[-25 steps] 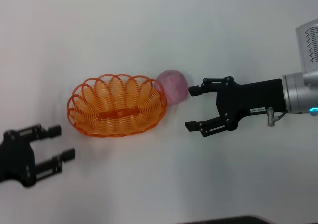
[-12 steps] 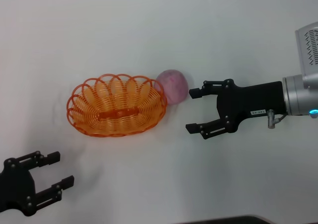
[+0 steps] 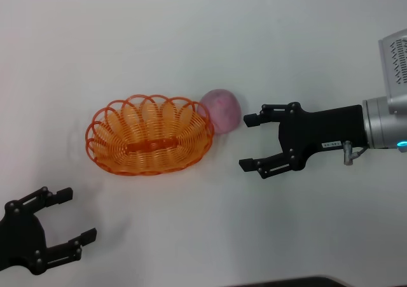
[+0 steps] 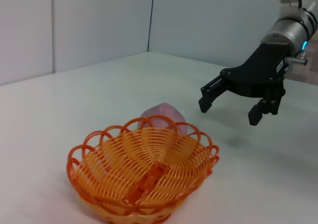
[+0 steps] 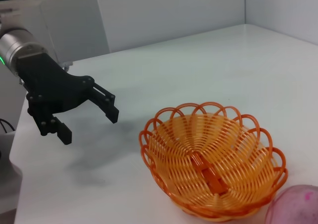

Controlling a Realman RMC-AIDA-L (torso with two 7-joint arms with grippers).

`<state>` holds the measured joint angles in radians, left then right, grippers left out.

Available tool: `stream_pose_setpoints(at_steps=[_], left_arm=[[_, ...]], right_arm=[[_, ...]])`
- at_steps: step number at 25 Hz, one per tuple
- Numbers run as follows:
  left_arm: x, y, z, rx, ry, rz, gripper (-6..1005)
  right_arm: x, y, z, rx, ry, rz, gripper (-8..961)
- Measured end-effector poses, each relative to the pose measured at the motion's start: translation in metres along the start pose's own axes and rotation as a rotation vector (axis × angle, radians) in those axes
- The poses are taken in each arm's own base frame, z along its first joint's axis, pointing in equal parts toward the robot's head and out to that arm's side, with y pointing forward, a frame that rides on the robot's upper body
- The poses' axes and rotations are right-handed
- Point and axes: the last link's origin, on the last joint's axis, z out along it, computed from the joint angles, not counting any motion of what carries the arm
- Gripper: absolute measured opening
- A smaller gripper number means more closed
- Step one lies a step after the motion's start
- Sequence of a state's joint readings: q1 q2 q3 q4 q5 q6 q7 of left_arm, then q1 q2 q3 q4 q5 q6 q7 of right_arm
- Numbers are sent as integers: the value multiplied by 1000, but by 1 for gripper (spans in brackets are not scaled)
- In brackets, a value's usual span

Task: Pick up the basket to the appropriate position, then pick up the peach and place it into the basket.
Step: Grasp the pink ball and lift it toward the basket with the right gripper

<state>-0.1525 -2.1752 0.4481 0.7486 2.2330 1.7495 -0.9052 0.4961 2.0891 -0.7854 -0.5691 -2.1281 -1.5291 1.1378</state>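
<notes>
The orange wire basket (image 3: 149, 134) sits upright on the white table, empty; it also shows in the left wrist view (image 4: 141, 175) and the right wrist view (image 5: 213, 162). The pink peach (image 3: 220, 110) rests on the table against the basket's right rim, partly hidden behind the basket in the left wrist view (image 4: 163, 117). My right gripper (image 3: 250, 142) is open, just right of the peach, not touching it. My left gripper (image 3: 74, 216) is open and empty at the near left, well clear of the basket.
The white table (image 3: 191, 39) stretches around the basket. Pale walls stand beyond the table in the wrist views.
My left gripper has pulled back toward the near edge, away from the basket. The right gripper, basket and peach have barely moved.
</notes>
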Motion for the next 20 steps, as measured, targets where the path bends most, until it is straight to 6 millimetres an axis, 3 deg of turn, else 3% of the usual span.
stream_pose_setpoints(at_steps=[4,9,20], left_arm=[[1,0,0,-4,4,1,840],[1,1,0,-6,6,1,840],[2,2,-5,0,24,-2,839]], right_arm=[[-1,-1,-1,1,1,11,946],[-12,-9,-9,14,12,97,946],[-66,-38,-26,56,173,217,946]])
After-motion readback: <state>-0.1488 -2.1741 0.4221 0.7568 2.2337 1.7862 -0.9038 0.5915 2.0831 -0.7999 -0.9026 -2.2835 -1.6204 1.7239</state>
